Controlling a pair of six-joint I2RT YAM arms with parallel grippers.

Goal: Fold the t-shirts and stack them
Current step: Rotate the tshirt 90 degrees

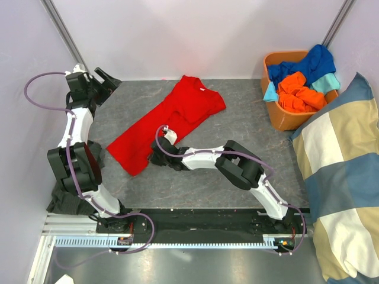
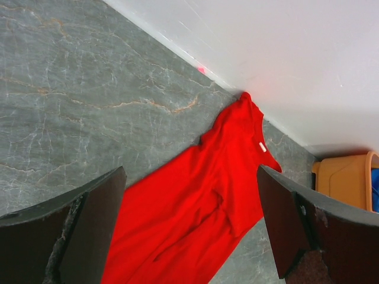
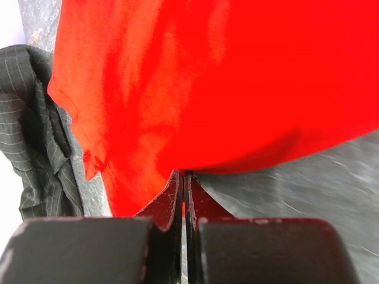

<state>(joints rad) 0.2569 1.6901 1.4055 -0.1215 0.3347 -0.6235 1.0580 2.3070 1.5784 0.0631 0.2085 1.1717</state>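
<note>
A red t-shirt (image 1: 172,118) lies half-folded lengthwise on the grey table, running from far centre to near left. My right gripper (image 1: 155,155) is low at its near right edge, shut on the hem of the red t-shirt (image 3: 225,77); the closed tips (image 3: 182,177) pinch a sliver of red fabric. My left gripper (image 1: 109,80) is open and empty, raised at the far left, looking down on the red t-shirt (image 2: 201,201) between its fingers (image 2: 190,177). Orange (image 1: 299,94), royal blue (image 1: 308,65) and light teal (image 1: 328,81) t-shirts are piled in a basket.
The orange basket (image 1: 284,121) stands at the far right and shows in the left wrist view (image 2: 346,177). A blue-and-beige checked cushion (image 1: 337,177) fills the right side. A dark striped cloth (image 1: 65,198) lies by the left arm's base and shows in the right wrist view (image 3: 41,136).
</note>
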